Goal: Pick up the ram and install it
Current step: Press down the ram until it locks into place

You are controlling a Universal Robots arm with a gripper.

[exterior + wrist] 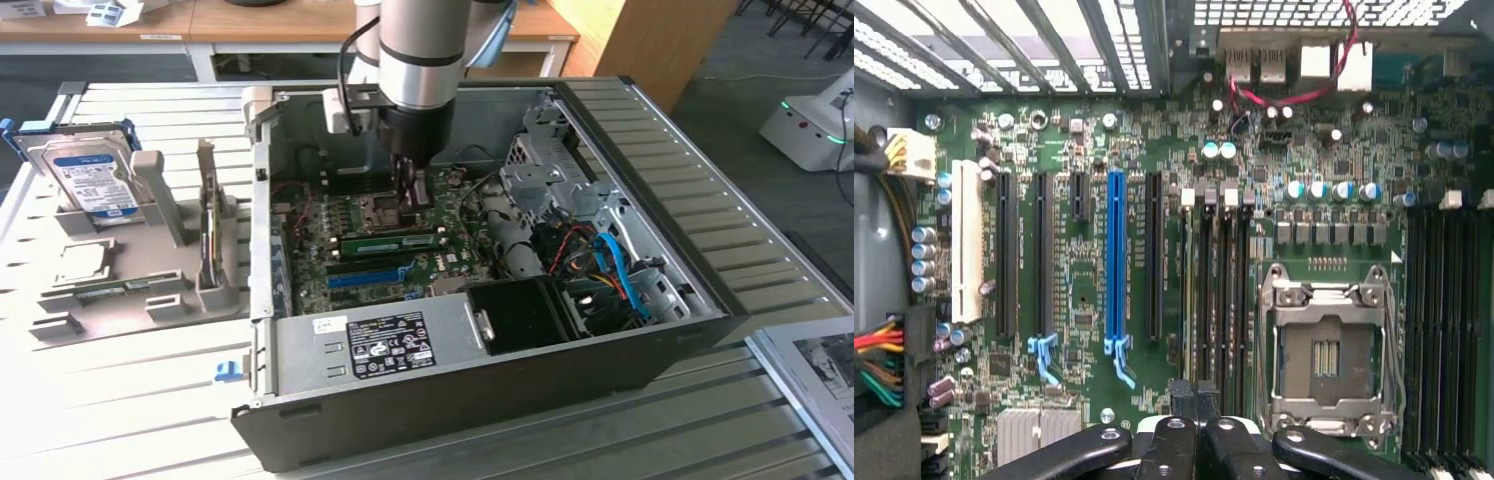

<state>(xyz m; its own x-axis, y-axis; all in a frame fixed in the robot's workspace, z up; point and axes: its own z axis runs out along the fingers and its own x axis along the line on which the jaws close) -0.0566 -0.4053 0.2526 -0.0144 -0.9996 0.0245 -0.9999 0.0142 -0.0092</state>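
Exterior view first: the robot arm reaches down into the open black desktop PC case [674, 335] sitting on the slatted metal bench [134, 400]. Its black claw [411, 190] hangs just over the green motherboard, around the silver CPU socket [380, 207], upper middle of the frame.

The slim green ram stick with the pale label [391, 242] is inside the case, on the board, just below the claw in the frame and very near it. It looks seated in a slot rather than lying loose, though that's my read and not a sure thing. Its long axis runs left to right across the frame, roughly parallel to the long blue expansion slot [363, 277] a bit lower down. So the stick lies crosswise under the claw, toward the frame's lower edge.

Wrist view: the claw [1194, 400] is clenched, dark fingertips pressed together with nothing between them that I can see. So it's gripping nothing. The row of black memory slots [1219, 290] sits right ahead of the tips, between the blue slot [1116, 260] and the socket [1324, 350].

Over at the exterior view's left, a silver-and-blue hard drive [91, 175] stands in a grey holder [127, 305], well apart from all this.
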